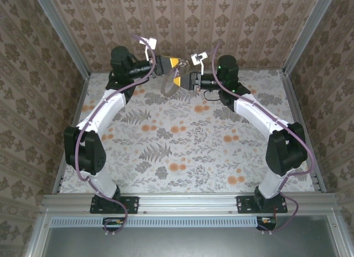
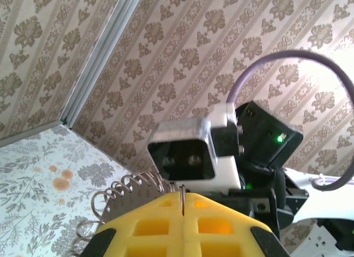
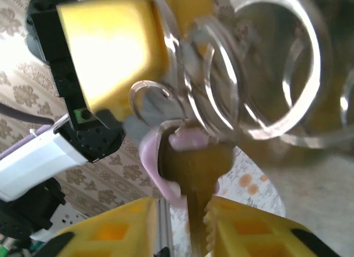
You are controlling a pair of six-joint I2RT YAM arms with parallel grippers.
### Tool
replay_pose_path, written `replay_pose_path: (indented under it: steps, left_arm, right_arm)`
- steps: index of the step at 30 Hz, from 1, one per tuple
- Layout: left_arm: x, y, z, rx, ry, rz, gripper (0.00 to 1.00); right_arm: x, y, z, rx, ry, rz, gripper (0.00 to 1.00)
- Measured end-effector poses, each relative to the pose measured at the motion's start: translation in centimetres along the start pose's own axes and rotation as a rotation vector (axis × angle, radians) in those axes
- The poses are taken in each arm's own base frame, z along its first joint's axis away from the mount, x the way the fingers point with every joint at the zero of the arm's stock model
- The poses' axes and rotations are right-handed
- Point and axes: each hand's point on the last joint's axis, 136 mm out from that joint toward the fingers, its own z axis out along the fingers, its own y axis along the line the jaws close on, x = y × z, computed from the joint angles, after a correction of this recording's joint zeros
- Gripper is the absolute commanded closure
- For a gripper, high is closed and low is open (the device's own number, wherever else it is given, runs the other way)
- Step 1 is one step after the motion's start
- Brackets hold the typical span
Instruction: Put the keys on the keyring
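left gripper (image 2: 182,206): clamped tight on a thin wire of the keyring (image 2: 126,190), held aloft above the far edge of the floral table (image 1: 166,157), near the back wall (image 1: 182,19). keyring: coiled metal loops, fanned out beside that clamp. right gripper (image 3: 182,208): facing the left one, almost touching it. jaws narrowly parted around the blade of the key (image 3: 200,179), one finger against its teeth, a sliver of gap on the other side. key: lilac head right at the end loop of the keyring; threaded or merely touching, cannot tell.
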Motion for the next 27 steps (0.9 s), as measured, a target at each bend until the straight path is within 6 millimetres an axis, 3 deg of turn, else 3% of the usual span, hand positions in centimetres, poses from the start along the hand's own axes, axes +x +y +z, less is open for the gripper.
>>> replay_pose_path:
  steps: [5, 9, 16, 21, 27]
  left_arm:
    - [-0.8, -0.4, -0.1, 0.004, -0.039, -0.003, 1.0]
    - [-1.4, -0.7, -0.1, 0.012, -0.058, -0.004, 1.0]
    - [-1.9, -0.5, -0.4, 0.003, -0.082, -0.013, 1.0]
    - [-1.7, -0.3, -0.4, 0.001, -0.086, -0.021, 1.0]
    - [-1.7, -0.2, -0.4, 0.0, -0.09, -0.023, 1.0]
  right_arm:
    - [1.4, -0.2, -1.2, 0.04, 0.003, 0.028, 0.62]
    - [0.9, 0.2, -3.3, 0.078, -0.038, 0.013, 0.63]
    - [-2.7, 2.6, -5.6, 0.128, -0.177, -0.05, 0.58]
    - [-5.5, 3.2, -6.1, 0.144, -0.294, -0.034, 0.55]
    - [-8.2, 3.8, -5.3, 0.105, -0.378, -0.019, 0.56]
